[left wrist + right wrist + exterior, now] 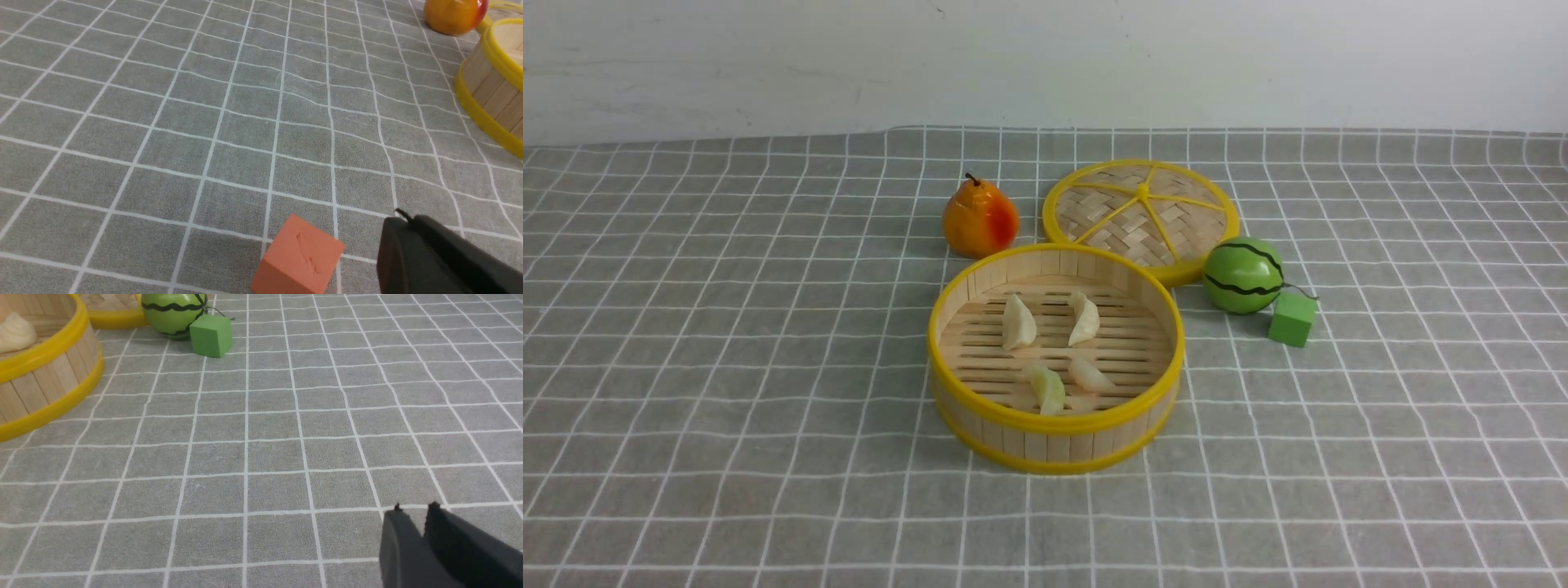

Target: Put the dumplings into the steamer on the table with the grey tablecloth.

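Plain white wall behind, faint scuffs; even, soft light, no hard shadows.

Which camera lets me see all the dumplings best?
The front view: all four dumplings lie in plain sight inside the steamer. The right wrist view catches only one dumpling over the rim. The left wrist view shows just the steamer's wall, no dumplings.

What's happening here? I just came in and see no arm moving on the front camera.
Nothing is being handled right now. All four dumplings lie inside the steamer on the grey tablecloth, so the job looks done. The left gripper is shut and empty; the right gripper holds nothing, its fingers slightly apart above bare cloth.
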`<state>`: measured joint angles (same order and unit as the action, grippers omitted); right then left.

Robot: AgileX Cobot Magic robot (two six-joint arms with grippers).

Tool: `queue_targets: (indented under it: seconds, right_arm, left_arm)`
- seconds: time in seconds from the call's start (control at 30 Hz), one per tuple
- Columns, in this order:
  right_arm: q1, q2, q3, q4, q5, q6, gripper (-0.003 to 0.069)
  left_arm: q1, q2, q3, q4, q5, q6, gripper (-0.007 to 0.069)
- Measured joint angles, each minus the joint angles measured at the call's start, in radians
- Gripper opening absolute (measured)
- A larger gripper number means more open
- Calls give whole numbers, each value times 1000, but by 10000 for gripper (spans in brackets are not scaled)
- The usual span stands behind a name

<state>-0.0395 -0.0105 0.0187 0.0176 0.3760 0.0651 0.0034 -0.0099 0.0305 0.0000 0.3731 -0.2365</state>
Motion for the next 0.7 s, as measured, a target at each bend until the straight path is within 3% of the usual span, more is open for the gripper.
queue_targets:
  seconds: [0.7]
  right_arm:
    - [0,0,0,0,0,0,97]
  left_arm:
    - [0,0,0,0,3,0,0]
